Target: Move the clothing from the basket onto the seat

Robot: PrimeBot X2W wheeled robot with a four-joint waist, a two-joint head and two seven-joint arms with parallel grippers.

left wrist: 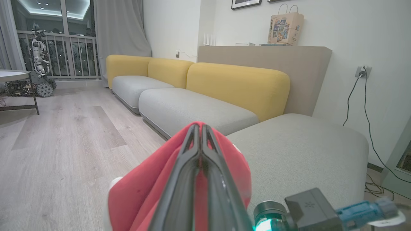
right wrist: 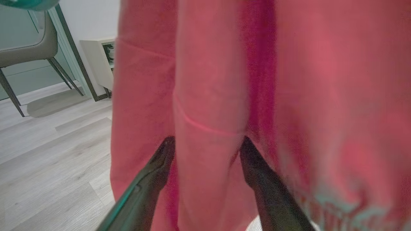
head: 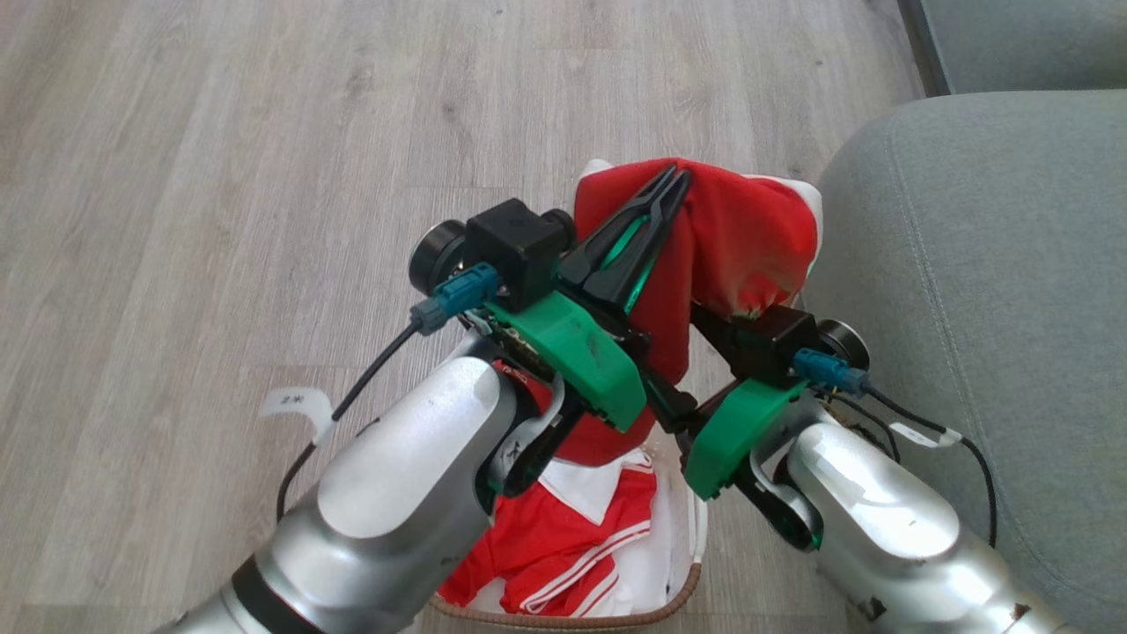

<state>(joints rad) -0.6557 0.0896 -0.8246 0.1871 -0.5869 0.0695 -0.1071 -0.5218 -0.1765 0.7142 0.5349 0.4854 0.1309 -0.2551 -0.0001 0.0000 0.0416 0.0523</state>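
The left fingers [head: 673, 183] were pinched shut on a fold of the clothing [head: 748, 246], which hung above the basket [head: 572, 621] beside the seat [head: 968, 264]. The right fingers [right wrist: 162, 163] stood wide astride the hanging cloth. Soft, light and limp, it probably handled best by a bunched fold.

One left gripper [head: 676, 179], one right gripper [right wrist: 207, 142], one basket [head: 686, 586], clothing [head: 748, 238] (at least two red pieces)

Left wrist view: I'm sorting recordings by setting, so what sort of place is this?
Most likely a home living room: a long sofa with yellow backrests and grey seats, a pale wood-look floor, and a curtain beside glazed balcony doors.
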